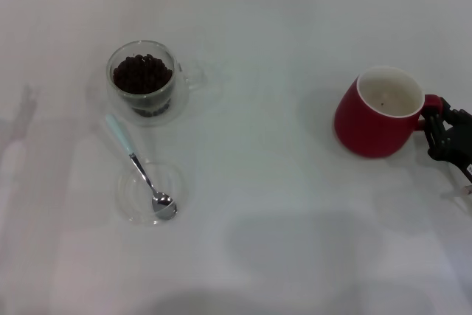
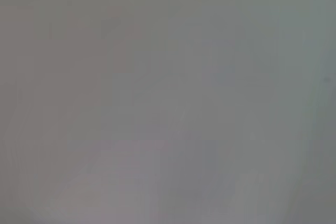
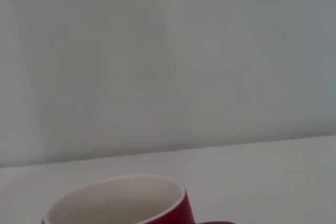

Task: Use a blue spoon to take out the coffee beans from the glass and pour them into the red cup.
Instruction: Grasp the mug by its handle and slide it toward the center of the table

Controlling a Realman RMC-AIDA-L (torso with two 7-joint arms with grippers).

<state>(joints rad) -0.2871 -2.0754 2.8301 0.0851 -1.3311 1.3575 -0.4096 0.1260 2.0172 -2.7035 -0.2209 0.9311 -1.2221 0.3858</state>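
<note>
On the left half of the white desk [image 1: 280,204], at about ten o'clock in the head view, stands the small clear double-walled glass [image 1: 143,82] with its clear side handle pointing toward three o'clock. It holds a heap of dark brown, nearly black coffee beans [image 1: 141,74]. Just toward six o'clock from it lies the small blue spoon [image 1: 140,168], pale light-blue handle near the glass, shiny metal bowl resting in a flat clear round glass dish [image 1: 151,191] at about eight o'clock.

At about three o'clock stands the rounded deep-red cup [image 1: 380,112] with a cream-white inside, upright, well apart from the glass; one dark speck lies on its inner floor. Its red loop handle points toward three o'clock, and the right end effector [image 1: 436,119], black, is closed on that handle at the desk's right edge. The right wrist view shows the cup's rim from close by.

The left end effector appears in no view; the left wrist view shows only a plain grey surface.
</note>
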